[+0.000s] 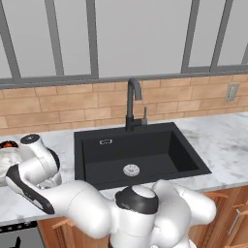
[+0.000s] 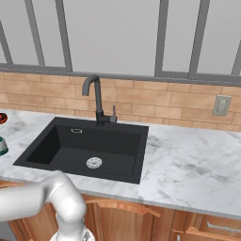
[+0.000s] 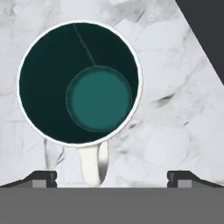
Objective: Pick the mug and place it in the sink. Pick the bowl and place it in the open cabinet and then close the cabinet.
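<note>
A white, grey-veined marble tabletop runs below a tan brick backsplash. A black rectangular sink with a round silver drain is set into it. A small white mug with a dark teal inside stands upright on the marble beside the sink's corner.

The arm reaches left from the near base, elbow bent, wrist turned down. The hand points straight down, its two fingertips spread wide apart.
</note>
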